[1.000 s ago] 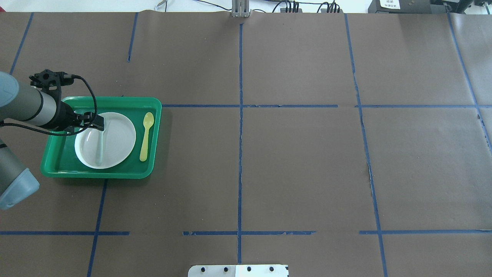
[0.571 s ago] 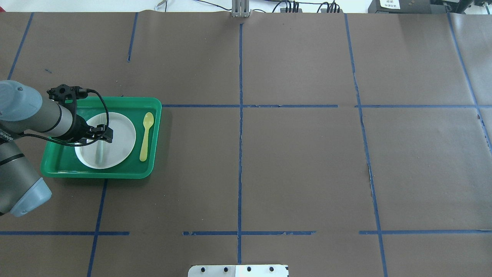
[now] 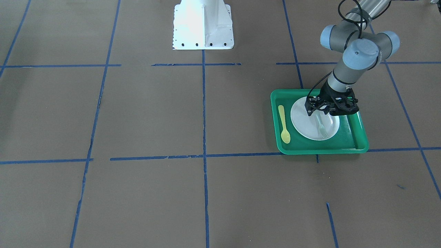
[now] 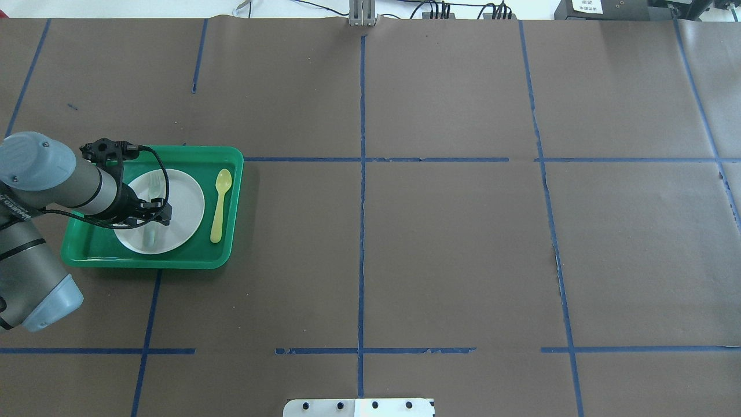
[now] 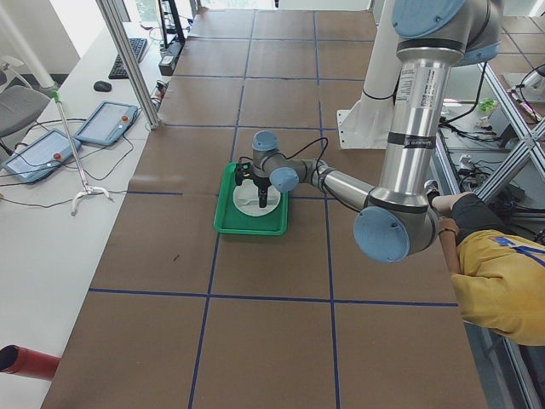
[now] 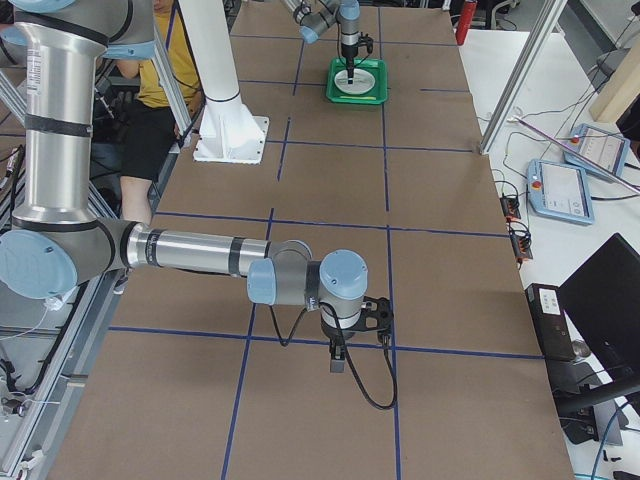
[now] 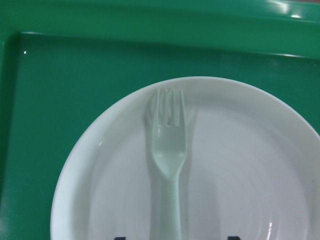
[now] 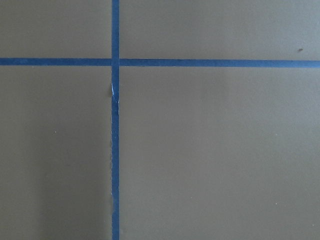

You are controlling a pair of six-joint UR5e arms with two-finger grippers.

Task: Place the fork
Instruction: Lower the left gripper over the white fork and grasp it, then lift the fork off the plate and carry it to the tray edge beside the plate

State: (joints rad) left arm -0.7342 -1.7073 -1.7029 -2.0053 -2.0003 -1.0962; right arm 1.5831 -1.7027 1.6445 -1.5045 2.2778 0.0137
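The pale whitish fork (image 7: 169, 150) lies flat on the white plate (image 7: 240, 165) in the green tray (image 7: 75, 75), tines toward the far side of the table. In the overhead view the fork (image 4: 153, 186) shows its tines beyond my left gripper (image 4: 155, 219), which hangs low over the handle. The gripper is open: in the left wrist view its two dark tips stand wide apart on either side of the handle and hold nothing. From the front, the left gripper (image 3: 329, 113) is over the plate (image 3: 303, 124) with the fork (image 3: 322, 129) below it. My right gripper (image 6: 338, 360) shows only in the exterior right view, and there I cannot tell its state.
A yellow spoon (image 4: 220, 202) lies in the tray (image 4: 145, 262) to the right of the plate (image 4: 185, 202); it also shows from the front (image 3: 284, 124). The tray has a raised rim. The brown table carries blue tape lines (image 4: 362, 231). The white robot base (image 3: 202, 24) stands midway along the table's edge.
My left gripper has moved toward the robot's side along the fork, from over its tines to over its handle. The tines now show. The fork, plate and spoon have not moved.
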